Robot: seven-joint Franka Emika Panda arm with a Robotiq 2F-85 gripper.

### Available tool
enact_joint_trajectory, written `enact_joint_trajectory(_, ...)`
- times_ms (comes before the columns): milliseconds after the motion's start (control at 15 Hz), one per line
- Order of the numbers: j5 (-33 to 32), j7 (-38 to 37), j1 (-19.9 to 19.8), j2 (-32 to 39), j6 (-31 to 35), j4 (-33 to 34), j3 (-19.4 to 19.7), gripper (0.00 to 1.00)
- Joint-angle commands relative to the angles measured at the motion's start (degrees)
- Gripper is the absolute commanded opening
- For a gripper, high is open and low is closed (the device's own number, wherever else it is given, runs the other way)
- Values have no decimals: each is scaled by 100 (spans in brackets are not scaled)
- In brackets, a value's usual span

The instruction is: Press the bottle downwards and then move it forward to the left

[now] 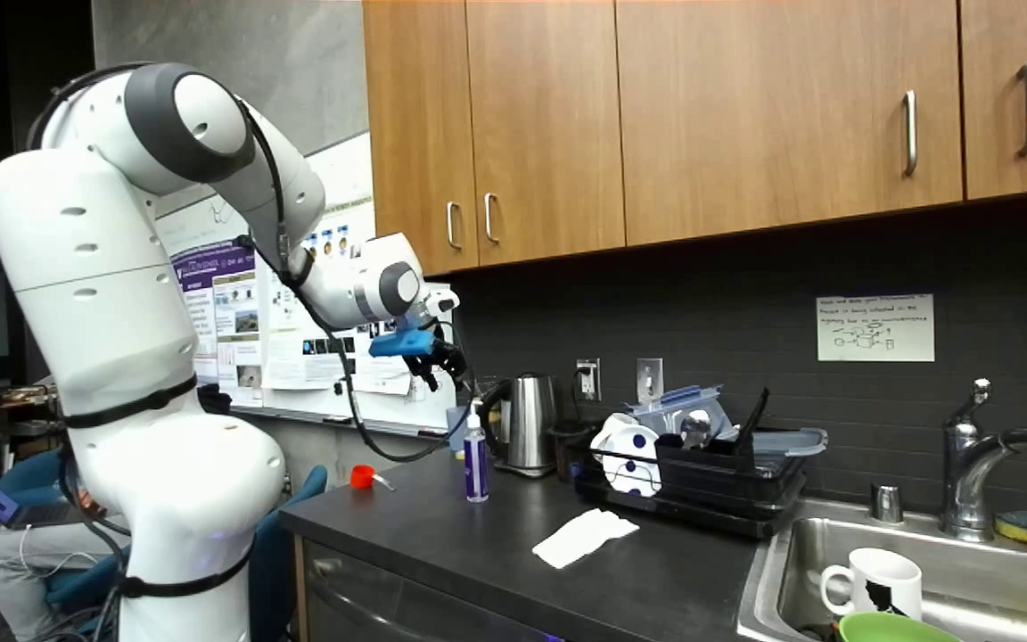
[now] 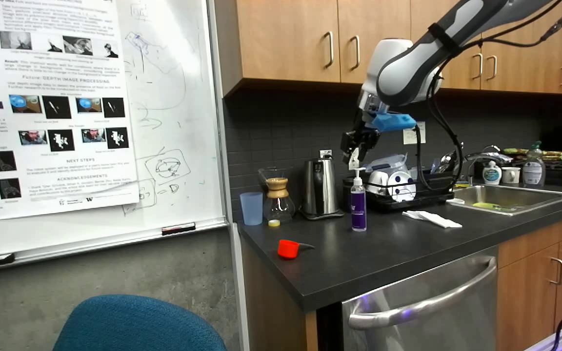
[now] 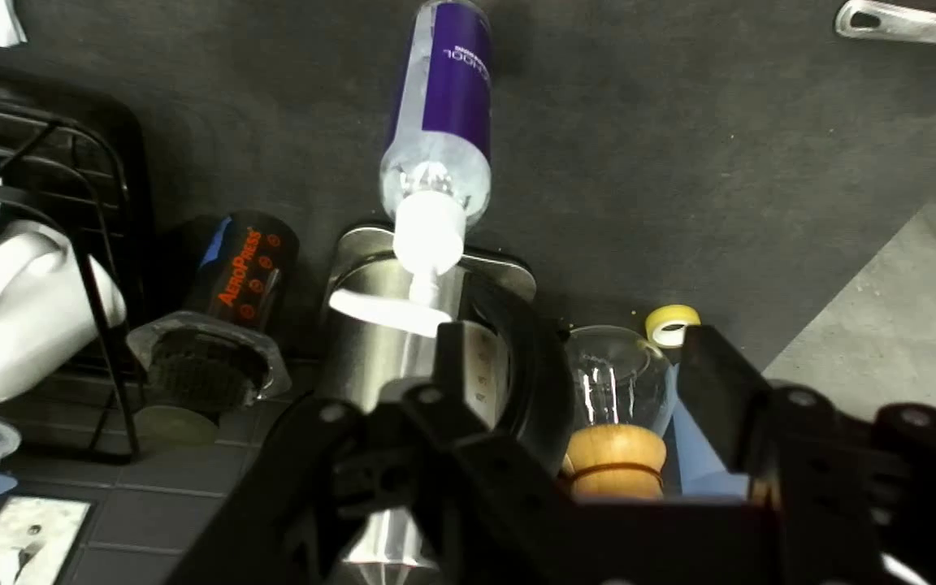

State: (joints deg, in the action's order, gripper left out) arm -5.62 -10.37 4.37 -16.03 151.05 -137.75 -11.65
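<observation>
While the bottle (image 2: 359, 209) stood upright, the gripper (image 3: 575, 349) hung higher

As the wrist view showed, its fingers (image 3: 720, 390) were apart. The purple-labelled bottle stood on the dark counter (image 2: 330, 265) near the steel kettle (image 2: 321, 187), white pump (image 3: 430, 231) up.

Highlights streak the kettle (image 2: 321, 187); the wrist view blurs the tool (image 3: 578, 349).

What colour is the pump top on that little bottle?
White: the pump top of the bottle shows best in the wrist view.
</observation>
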Motion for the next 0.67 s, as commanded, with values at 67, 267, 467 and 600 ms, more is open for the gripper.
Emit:
enact_joint_trajectory(67, -424, -101, -187, 261, 141, 317, 17, 28)
enact_joint_trajectory(267, -665, -194, -326, 337, 164, 424, 51, 6)
enact_joint_trajectory(467, -747, -225, -393, 409, 116, 479, 109, 0)
enact_joint_trajectory(600, -674, -195, -367, 446, 78, 473, 152, 0)
